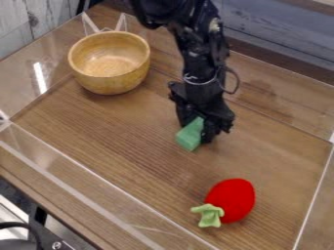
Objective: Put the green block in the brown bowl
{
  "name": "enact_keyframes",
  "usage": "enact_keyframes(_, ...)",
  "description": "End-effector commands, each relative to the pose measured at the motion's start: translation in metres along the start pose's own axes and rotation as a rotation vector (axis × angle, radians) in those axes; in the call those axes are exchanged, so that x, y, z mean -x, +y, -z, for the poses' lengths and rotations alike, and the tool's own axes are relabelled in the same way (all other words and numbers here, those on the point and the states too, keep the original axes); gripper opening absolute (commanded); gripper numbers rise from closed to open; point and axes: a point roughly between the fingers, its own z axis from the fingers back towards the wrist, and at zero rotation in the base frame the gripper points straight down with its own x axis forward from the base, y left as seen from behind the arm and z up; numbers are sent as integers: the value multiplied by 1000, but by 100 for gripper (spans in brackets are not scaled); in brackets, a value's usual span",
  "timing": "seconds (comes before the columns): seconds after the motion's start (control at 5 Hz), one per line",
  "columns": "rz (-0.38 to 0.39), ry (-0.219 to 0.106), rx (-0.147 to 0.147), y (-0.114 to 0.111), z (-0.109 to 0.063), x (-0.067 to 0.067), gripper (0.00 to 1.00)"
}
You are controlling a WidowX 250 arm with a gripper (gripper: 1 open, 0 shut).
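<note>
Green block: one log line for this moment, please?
green block: on table, at gripper | brown bowl: further back, block not inside

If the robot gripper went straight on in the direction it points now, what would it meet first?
The gripper points down and already holds the green block, so it would likely meet the table first, just under it. The single view makes the depth unclear.

Black robot arm (pixel 183 29): upper part cut off by top edge. Rear end of mint-green rectangular block (pixel 190 133) hidden behind black fingers (pixel 206 123).
</note>
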Motion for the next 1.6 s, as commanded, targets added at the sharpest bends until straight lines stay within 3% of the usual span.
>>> enact_keyframes(0.0,-3,-32,-5,-3,-5,-14,0)
enact_keyframes(1.4,-7,25,3,-6,-3,-17,0)
